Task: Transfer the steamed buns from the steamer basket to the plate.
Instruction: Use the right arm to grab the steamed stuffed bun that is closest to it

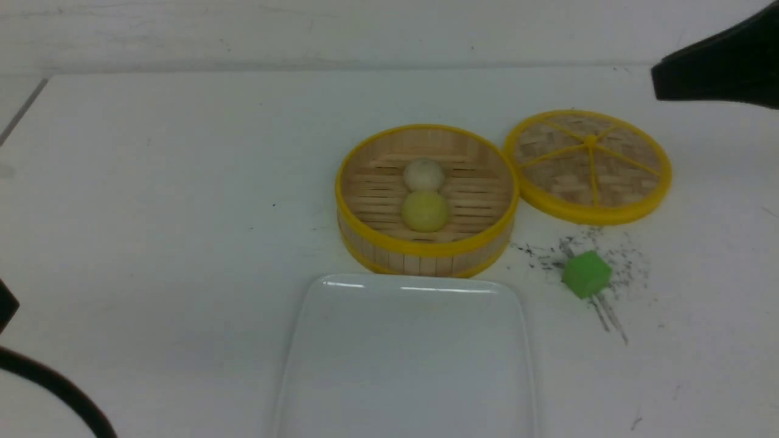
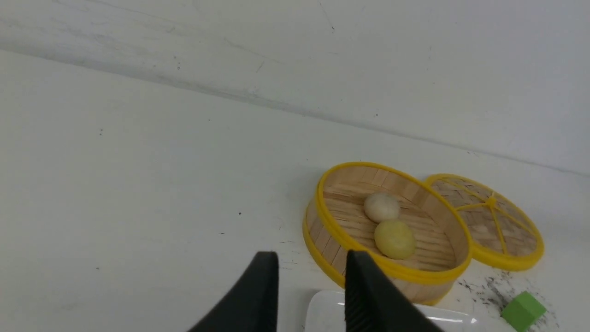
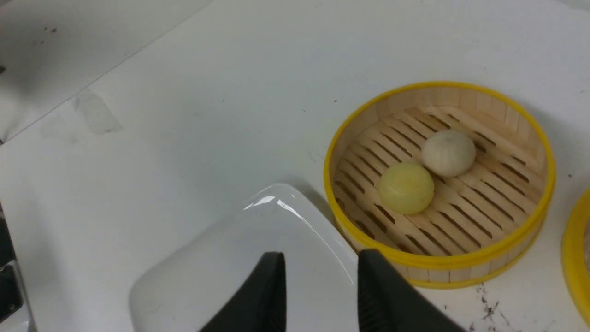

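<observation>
Two buns [image 1: 425, 210], one basket [image 1: 426, 248], plate [image 1: 408, 353], lid [image 1: 587, 164], cube [image 1: 586, 274]

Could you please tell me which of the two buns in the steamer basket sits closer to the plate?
The yellow bun, slightly larger, lies on the side of the steamer basket facing the plate; the pale pleated bun sits behind it.

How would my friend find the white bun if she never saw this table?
Look for the round bamboo steamer basket with yellow rims, just behind the white plate. Two buns sit on its slatted floor; the white bun is the farther, smaller, pleated one, not the yellow bun nearer the plate.
</observation>
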You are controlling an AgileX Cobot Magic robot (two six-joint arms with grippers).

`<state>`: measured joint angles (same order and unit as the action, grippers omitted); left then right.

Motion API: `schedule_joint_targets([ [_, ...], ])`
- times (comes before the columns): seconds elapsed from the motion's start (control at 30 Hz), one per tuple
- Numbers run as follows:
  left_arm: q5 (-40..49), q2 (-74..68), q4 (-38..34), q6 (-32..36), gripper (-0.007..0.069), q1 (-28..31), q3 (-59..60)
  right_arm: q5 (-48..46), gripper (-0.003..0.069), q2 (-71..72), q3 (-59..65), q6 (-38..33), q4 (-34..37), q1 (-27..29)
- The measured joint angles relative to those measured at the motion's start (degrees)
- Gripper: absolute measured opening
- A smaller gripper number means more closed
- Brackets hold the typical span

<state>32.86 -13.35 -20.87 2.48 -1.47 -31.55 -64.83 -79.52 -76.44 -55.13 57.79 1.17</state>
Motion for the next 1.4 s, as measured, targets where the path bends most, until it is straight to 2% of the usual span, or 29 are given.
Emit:
schedule_joint_targets([
  [0.17,0.00,0.00,-0.07,0.91,0.0232,0.00,0.00,1.81,0.0242,-9.12,-2.71,-2.30,0.00,-4.73],
  [0.33,0.00,0.00,-0.09,1.06,0.0233,0.00,0.00,8.11,0.0242,-17.27,-4.96,-6.11,-1.36,-9.68],
  [0.47,0.00,0.00,-0.04,1.11,0.0236,0.00,0.00,13.17,0.0242,-21.63,-6.00,-6.75,-1.76,-12.17],
  [0.77,1.14,-2.96,0.03,1.11,0.0239,0.00,0.00,24.93,0.0244,-29.20,-6.14,-13.62,-1.76,-17.68],
  [0.93,1.91,-4.01,-0.10,1.97,0.0239,0.00,0.00,29.47,0.0277,-30.67,-6.14,-14.22,-1.71,-19.28],
  [1.17,1.33,-4.12,-0.29,2.38,0.0240,0.00,0.00,27.93,0.0305,-31.96,-8.12,-8.44,-5.64,-19.34],
  [1.4,1.27,-4.12,-0.29,2.38,0.0240,0.00,0.00,17.09,0.0306,-33.16,-20.00,5.37,-15.49,-19.34],
])
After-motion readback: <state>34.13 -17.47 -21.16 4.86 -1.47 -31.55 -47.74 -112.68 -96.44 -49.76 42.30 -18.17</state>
